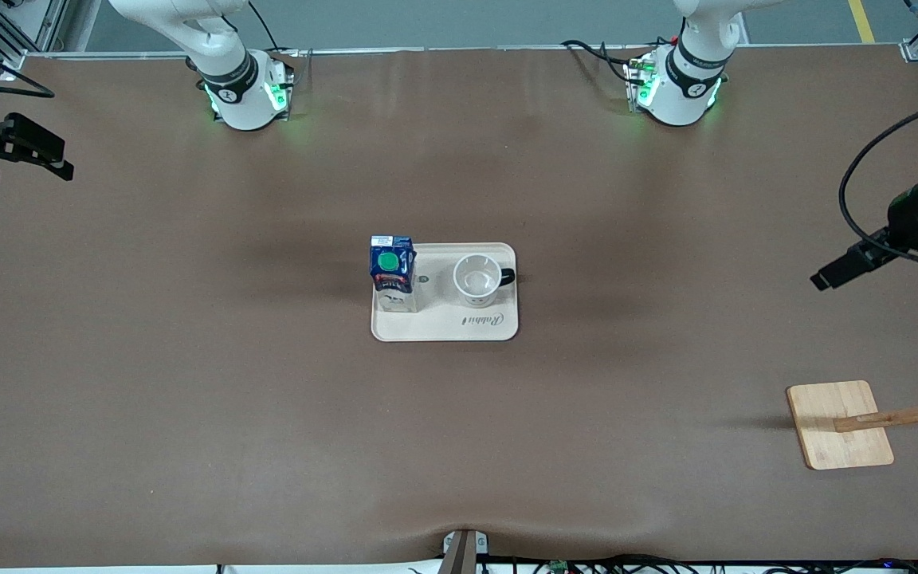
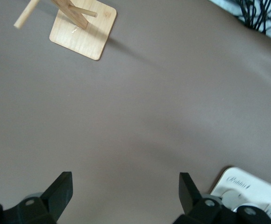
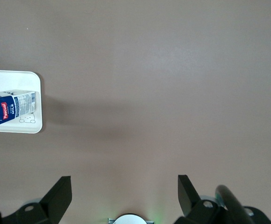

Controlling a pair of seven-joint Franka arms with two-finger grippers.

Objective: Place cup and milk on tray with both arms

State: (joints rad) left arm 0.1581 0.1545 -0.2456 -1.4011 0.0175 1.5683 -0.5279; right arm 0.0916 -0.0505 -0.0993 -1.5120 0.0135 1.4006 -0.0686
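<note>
The milk (image 1: 392, 271) stands upright on the tray (image 1: 443, 327), at the tray's end toward the right arm, and the cup (image 1: 478, 279) sits upright beside it at the end toward the left arm, its black handle pointing toward the left arm's end of the bench (image 1: 188, 399). Both things appear already placed, so the task looks done or nearly so. The right gripper (image 1: 17, 147) hangs over the bench edge at the right arm's end, well apart from the tray; in its wrist view its fingers stand wide apart and hold nothing. The tray's long axis runs from one arm's end of the bench toward the other, so each arm has its own thing on the near end. The left gripper (image 1: 845, 269) hangs over the bench at the left arm's end, fingers likewise spread wide and empty, with the wooden peg board (image 1: 837, 422) lying nearer the front camera below it.
</note>
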